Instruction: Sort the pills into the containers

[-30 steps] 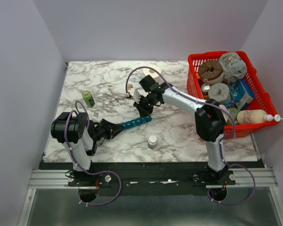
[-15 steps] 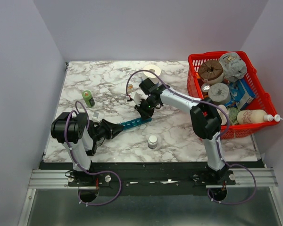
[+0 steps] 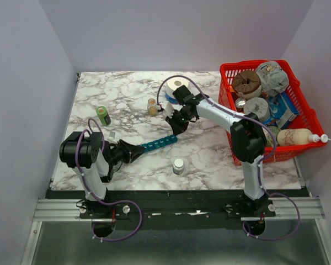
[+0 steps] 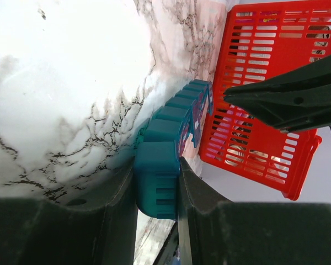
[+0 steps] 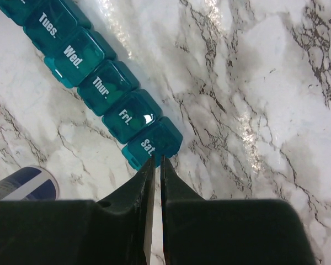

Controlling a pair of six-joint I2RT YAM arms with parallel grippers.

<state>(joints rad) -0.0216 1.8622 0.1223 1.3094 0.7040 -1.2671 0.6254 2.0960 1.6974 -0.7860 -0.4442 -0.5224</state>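
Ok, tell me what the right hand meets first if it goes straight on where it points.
The Sat compartment at the end of the teal pill organizer; the right hand points at its near edge, possibly touching already.

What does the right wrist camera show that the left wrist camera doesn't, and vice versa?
Only the right wrist view: lid labels Tues. to Sat, with the right fingers nearly closed at the Sat compartment's edge. Only the left wrist view: the red mesh basket, and the left fingers clamping an end compartment. Both: the teal pill organizer on the marble table.
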